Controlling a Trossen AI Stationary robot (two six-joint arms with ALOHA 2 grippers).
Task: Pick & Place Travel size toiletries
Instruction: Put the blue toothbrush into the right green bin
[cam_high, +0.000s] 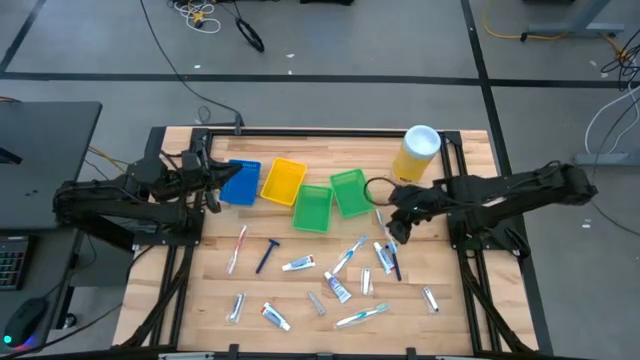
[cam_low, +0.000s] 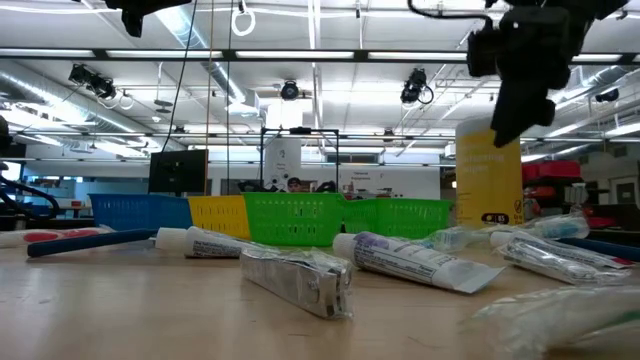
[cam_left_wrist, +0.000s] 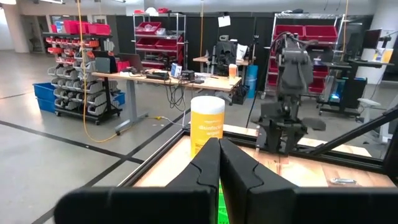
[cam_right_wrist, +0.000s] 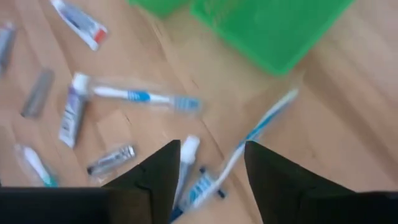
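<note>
Travel size toiletries lie scattered flat on the wooden table (cam_high: 200, 290): a red-marked toothbrush (cam_high: 238, 248), a dark blue razor (cam_high: 267, 255), white tubes (cam_high: 298, 264) and a wrapped toothbrush (cam_high: 362, 316). My right gripper (cam_high: 393, 228) hangs open above a cluster of them, pointing steeply down. In the right wrist view its fingers (cam_right_wrist: 211, 165) stand apart over a blue-and-white toothbrush (cam_right_wrist: 261, 127) and a white tube (cam_right_wrist: 186, 155), touching neither. My left gripper (cam_left_wrist: 219, 155) is shut and empty, held level above the blue bin (cam_high: 240, 182) at the table's far left.
A blue bin, a yellow bin (cam_high: 283, 180) and two green bins (cam_high: 313, 208) (cam_high: 350, 190) stand in a row at the table's far side. A tall yellow canister (cam_high: 418, 152) with a white lid stands at the far right. A black frame borders the table.
</note>
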